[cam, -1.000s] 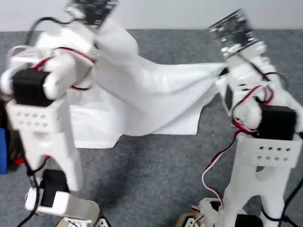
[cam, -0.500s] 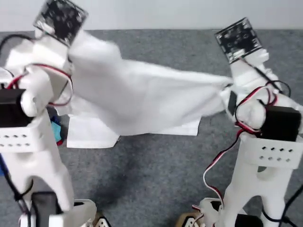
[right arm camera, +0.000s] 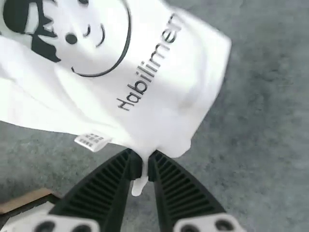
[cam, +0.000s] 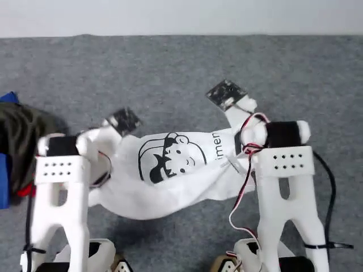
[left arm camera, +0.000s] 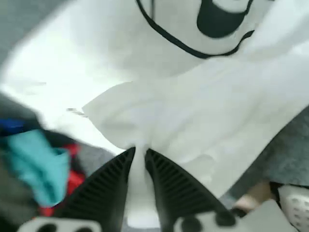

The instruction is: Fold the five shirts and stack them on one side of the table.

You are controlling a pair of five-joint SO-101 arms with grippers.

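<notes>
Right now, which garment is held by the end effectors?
The white fabric shirt with the black cartoon face, pinched at both ends; the dark olive, blue and red garments lie heaped aside, untouched.

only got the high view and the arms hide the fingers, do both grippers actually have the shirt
observer: the left gripper does. Its wrist view shows it pinched shut on a fold of the white shirt.
operator: and the other one
observer: the right gripper is shut on the shirt's edge, close to a small label.
operator: anything near the left side i should know about
observer: a teal cloth and a red cloth lie bunched just beside the shirt there.
</notes>
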